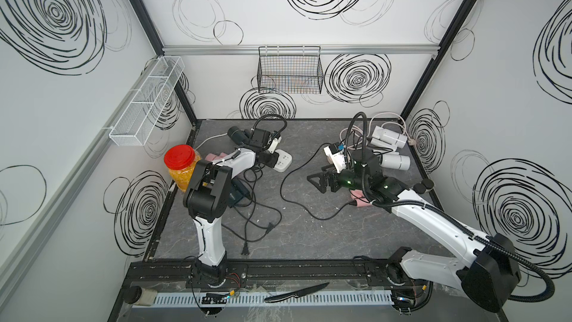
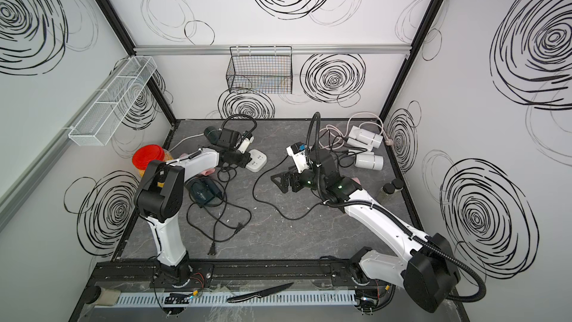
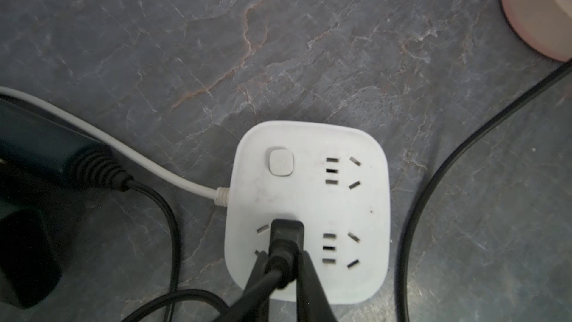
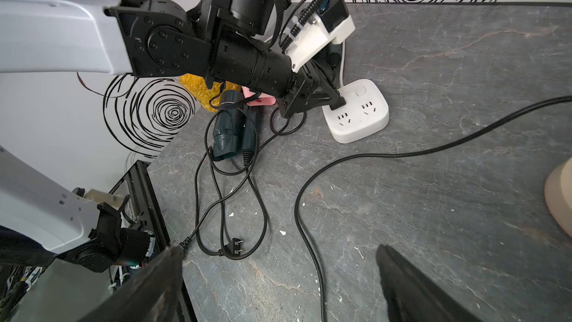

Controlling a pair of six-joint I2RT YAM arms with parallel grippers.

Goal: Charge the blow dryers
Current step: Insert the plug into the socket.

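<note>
Left claw [image 3: 280, 258] pinches a black plug [image 3: 286, 233] that stands in a corner socket of the white power strip [image 3: 340, 205] on the grey counter [image 3: 278, 57], the plug's cord running back between the fingers. One dark teal dryer [image 3: 46, 150] lies just beside the strip, along its white lead. A second dark teal dryer [image 4: 227, 128] lies by the left arm among loops of cord, near the claw but not touching it. The right claw [image 4: 278, 249] hangs spread wide over the middle of the counter, a black cord [image 4: 402, 154] crossing the surface below it. In a top view, white dryers [image 1: 390, 137] lie at the far right corner behind the right arm, and a pink dryer [image 1: 360, 202] shows under that arm's wrist
</note>
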